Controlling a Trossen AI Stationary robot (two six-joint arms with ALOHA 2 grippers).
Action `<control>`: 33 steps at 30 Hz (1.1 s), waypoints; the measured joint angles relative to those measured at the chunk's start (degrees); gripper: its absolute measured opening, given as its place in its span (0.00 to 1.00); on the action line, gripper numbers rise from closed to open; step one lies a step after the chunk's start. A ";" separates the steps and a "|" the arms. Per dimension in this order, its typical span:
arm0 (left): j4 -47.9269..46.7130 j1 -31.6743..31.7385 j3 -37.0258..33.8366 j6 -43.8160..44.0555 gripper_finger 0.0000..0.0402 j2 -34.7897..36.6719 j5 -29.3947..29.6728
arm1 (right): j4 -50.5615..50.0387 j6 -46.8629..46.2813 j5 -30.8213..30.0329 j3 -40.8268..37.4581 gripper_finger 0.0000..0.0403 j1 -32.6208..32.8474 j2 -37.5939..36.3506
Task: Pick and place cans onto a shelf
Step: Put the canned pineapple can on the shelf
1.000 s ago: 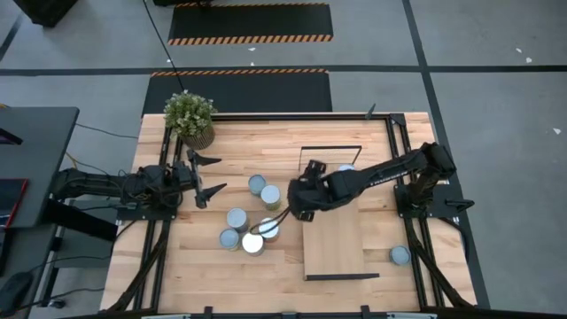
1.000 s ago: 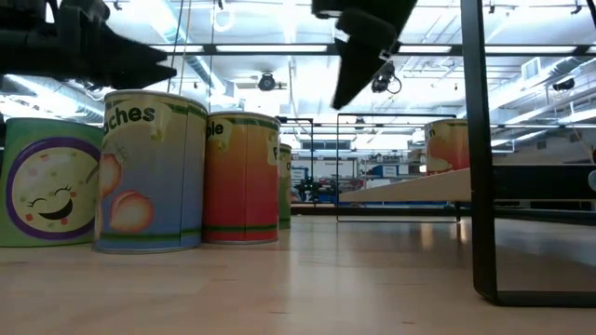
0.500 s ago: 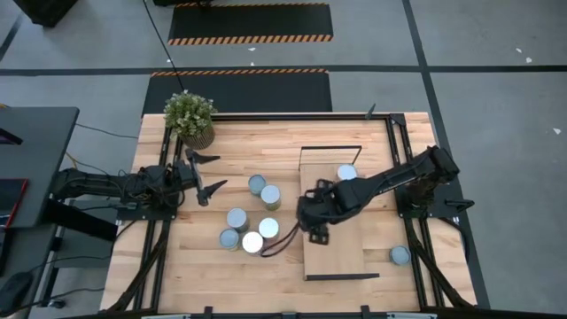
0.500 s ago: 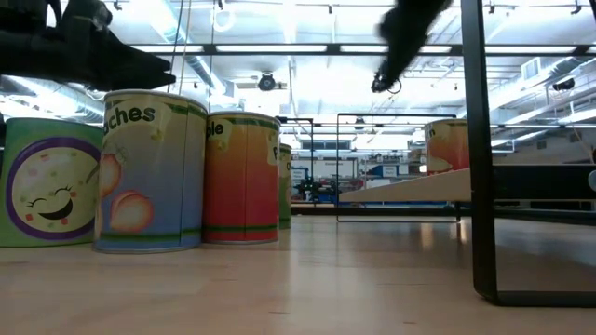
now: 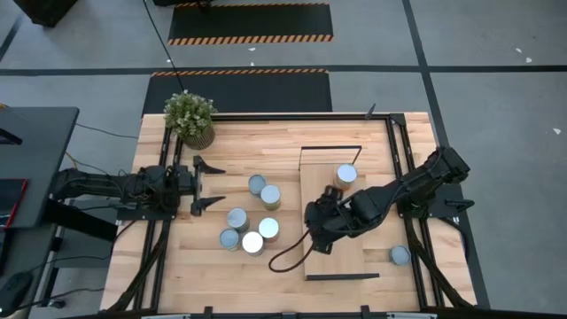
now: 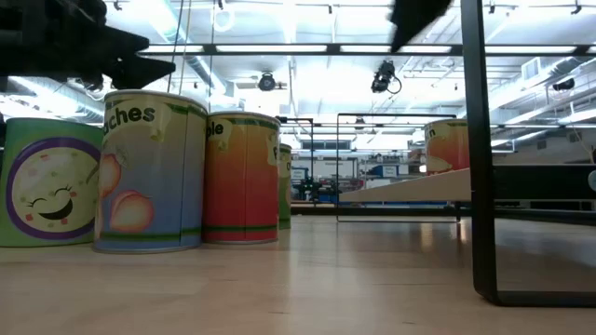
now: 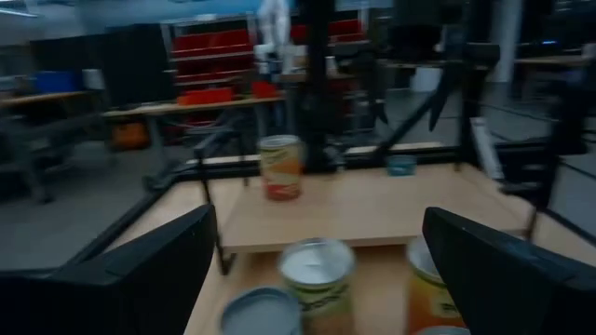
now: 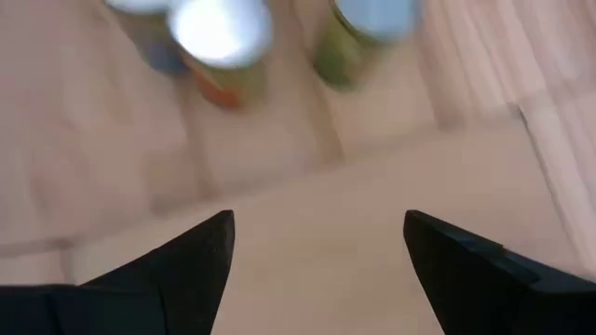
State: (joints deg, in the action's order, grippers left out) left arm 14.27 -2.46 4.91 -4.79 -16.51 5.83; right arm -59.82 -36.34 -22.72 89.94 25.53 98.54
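Note:
Several cans (image 5: 252,217) stand upright in a cluster on the table's middle, on their bases; they also show in the low view (image 6: 149,172). One can (image 5: 346,175) stands on the shelf (image 5: 341,239), a light-wood board with black end frames, right of the cluster. Another can (image 5: 400,255) stands near the table's right near corner. My right gripper (image 5: 317,237) is open and empty above the shelf's left edge; its wrist view (image 8: 317,261) looks down on the board. My left gripper (image 5: 202,186) is open and empty, left of the cluster, pointing toward it (image 7: 312,270).
A potted plant (image 5: 189,118) stands at the table's far left corner. A dark cable loop (image 5: 283,259) hangs from my right arm over the table, left of the shelf. The shelf's black end frame (image 6: 480,149) stands tall in the low view.
My right gripper has gone from beside the can cluster toward the table's near edge and right, and now stands over the shelf's left edge, still open and empty. My left gripper has turned a little and stays left of the cluster. No can has moved.

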 joint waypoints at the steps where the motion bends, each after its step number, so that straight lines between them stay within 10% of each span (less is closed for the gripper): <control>1: -0.01 0.02 0.00 0.11 0.96 0.00 -0.57 | 2.74 1.27 0.03 -0.40 0.79 -0.16 0.01; 13: -1.04 0.04 0.00 0.04 0.96 0.00 1.29 | 23.89 14.89 6.65 -0.77 0.80 -5.74 6.07; 33: -1.48 0.02 0.00 -0.62 0.96 -0.37 2.78 | 25.51 31.30 11.97 7.68 0.94 -10.57 15.81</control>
State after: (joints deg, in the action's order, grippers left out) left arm 12.79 -2.44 4.91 -5.41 -16.88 8.62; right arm -34.31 -5.04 -10.76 97.62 14.96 114.35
